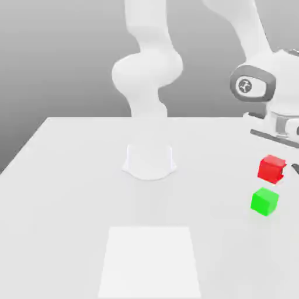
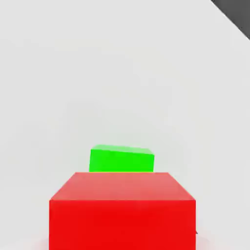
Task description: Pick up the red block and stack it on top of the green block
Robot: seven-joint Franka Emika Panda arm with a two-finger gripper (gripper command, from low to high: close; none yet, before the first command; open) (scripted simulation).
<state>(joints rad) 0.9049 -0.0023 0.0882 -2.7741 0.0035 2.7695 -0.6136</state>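
In the exterior view, the claw (image 1: 280, 175) is closing on the red block (image 1: 271, 169), gripping it above the green block (image 1: 264, 201), which is sitting on the table (image 1: 76, 193) toward the exterior view's right. Bare table is stretching between the arm's base (image 1: 149, 160) and the green block.

In the hand view, the red block is partly covering the green block, and a table edge is crossing one corner.

Ext. view: round dark logo (image 1: 244, 86) on arm's (image 1: 283, 79) white housing; no legible txt/nos.
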